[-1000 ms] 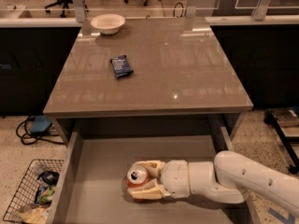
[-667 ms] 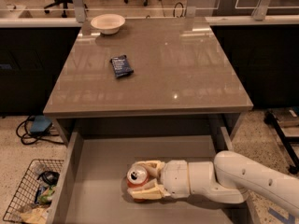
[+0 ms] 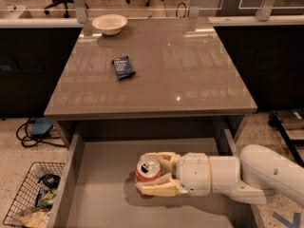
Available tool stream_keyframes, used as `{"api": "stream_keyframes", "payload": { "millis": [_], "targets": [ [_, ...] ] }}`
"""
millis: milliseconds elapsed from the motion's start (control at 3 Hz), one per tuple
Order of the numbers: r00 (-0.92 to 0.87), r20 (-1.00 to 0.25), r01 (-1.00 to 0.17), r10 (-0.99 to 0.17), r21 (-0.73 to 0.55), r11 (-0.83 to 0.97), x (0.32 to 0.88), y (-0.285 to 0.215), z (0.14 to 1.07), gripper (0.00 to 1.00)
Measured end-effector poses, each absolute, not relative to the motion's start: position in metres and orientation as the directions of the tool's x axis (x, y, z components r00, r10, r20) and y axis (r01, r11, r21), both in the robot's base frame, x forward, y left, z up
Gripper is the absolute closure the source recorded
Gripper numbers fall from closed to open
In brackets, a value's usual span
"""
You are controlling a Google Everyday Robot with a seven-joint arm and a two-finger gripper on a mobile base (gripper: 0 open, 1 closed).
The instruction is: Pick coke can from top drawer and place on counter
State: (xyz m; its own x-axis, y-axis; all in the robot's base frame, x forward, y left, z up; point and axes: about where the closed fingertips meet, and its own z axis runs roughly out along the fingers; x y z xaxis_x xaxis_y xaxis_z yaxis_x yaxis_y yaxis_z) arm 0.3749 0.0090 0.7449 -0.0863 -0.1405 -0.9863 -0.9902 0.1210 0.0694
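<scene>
Coke can (image 3: 149, 167) in gripper (image 3: 147, 174) (top drawer (image 3: 99, 186))

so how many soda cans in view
1: the coke can in the top drawer, clasped by the gripper there. None on the counter; the wire basket might hide more.

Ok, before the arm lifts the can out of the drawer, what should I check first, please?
1. Gripper closed on coke can: ok, one finger on each side, touching it.
2. Can upright: ok, silver top faces up.
3. Top drawer pulled out: ok.
4. Free spot on counter: ok, blue packet and bowl sit towards the far left.
5. Clearance from the counter edge on the way up: cannot tell.
</scene>
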Motion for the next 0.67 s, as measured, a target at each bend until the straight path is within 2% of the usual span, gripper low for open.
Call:
{"api": "stream_keyframes", "payload": {
  "millis": [667],
  "targets": [
    [-0.049,-0.991,-0.988,-0.122,0.030,0.152,0.371,-0.012,0.864,1.00]
  ]
}}
